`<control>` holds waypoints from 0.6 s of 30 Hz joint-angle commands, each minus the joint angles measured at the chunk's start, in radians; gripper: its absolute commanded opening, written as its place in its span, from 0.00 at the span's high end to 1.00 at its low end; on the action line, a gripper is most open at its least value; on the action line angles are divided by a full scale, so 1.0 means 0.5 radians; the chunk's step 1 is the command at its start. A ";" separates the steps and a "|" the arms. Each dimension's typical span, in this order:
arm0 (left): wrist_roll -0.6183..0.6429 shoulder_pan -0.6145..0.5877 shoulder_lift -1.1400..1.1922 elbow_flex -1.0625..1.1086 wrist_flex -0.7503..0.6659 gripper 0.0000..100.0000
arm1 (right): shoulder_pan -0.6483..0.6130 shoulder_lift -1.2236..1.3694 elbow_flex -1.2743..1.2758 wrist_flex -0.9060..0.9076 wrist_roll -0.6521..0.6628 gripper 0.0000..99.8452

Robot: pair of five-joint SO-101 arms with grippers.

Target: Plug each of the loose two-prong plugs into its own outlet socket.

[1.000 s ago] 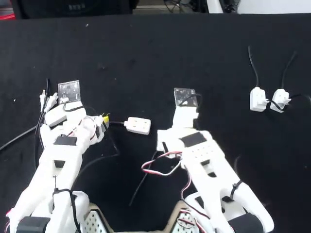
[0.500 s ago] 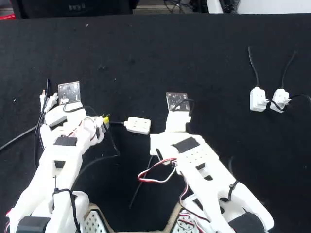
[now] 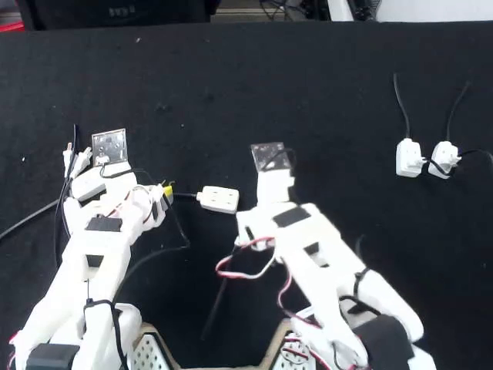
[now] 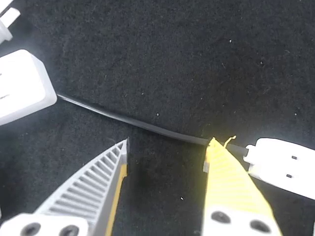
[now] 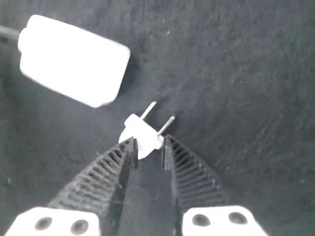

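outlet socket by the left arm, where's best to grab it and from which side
Probably grip the outlet socket across its long side walls at the cord end, coming from the cord side, where the left end effector sits. It lies flat, slots up, so that leaves them free.

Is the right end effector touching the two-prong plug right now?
Touching. The right wrist view shows the right end effector clamped on the plug, pressing both sides of its white body, prongs sticking out ahead.
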 commanded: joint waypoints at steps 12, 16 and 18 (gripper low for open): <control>0.015 -0.014 -0.058 -0.020 -0.021 0.75 | -0.153 -0.011 -0.262 0.307 0.221 0.92; 0.015 -0.014 -0.058 -0.020 -0.021 0.75 | -0.264 -0.011 -0.253 0.341 0.218 0.88; 0.015 -0.014 -0.058 -0.020 -0.021 0.75 | -0.264 -0.011 -0.250 0.350 0.141 0.81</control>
